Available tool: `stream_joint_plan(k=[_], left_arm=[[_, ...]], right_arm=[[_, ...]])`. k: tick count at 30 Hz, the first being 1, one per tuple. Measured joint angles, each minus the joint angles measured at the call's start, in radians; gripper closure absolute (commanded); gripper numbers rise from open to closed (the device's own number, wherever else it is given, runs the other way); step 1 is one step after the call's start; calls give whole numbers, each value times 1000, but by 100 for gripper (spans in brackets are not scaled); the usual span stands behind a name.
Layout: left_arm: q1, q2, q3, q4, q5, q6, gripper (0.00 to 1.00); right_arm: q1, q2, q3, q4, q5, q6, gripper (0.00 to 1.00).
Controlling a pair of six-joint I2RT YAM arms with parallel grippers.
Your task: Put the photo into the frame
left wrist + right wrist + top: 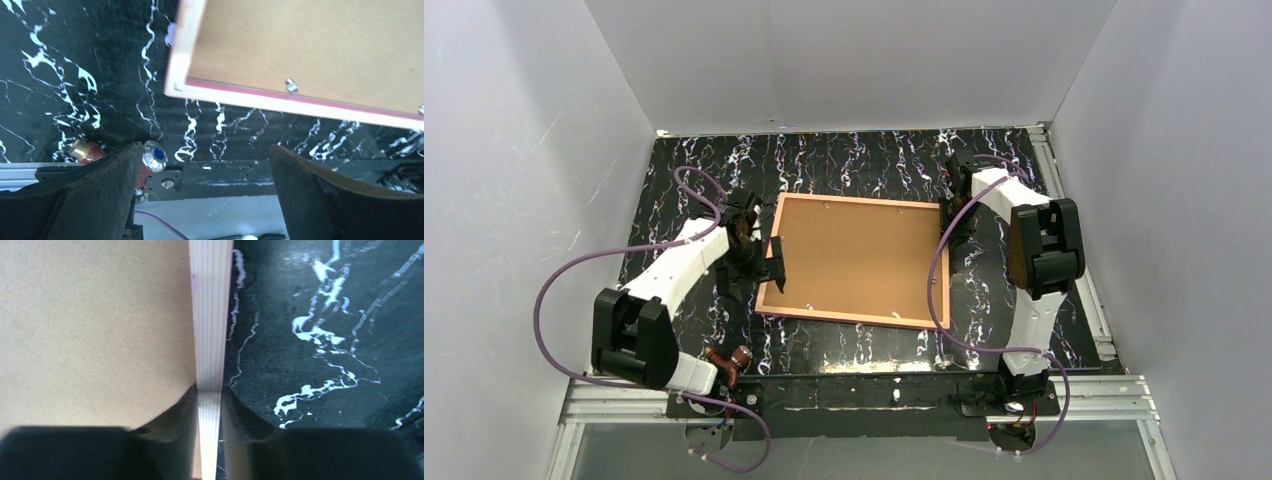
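The frame lies flat on the black marbled table with its copper-orange back up and a brown backing board inside it. The photo is hidden or out of view. My right gripper is at the frame's right side. In the right wrist view it is shut on the pale rail of the frame, one finger over the board and one outside. My left gripper hangs open by the frame's left edge. In the left wrist view it holds nothing, and the frame's corner lies beyond its fingertips.
A red and brass fitting sits at the near table edge by the left arm's base, also seen in the left wrist view. An aluminium rail runs along the front. White walls close in three sides. Purple cables loop from both arms.
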Motion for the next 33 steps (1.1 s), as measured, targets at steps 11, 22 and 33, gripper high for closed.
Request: stream_joint_plan(k=[11, 22, 33], left_arm=[[70, 280, 2, 120, -22, 9, 8], [86, 270, -115, 272, 157, -35, 16], [85, 101, -306, 371, 259, -119, 17]], right_arm=[[-1, -110, -63, 52, 16, -16, 31], [-1, -230, -305, 127, -102, 58, 31], [16, -242, -361, 160, -89, 80, 33]])
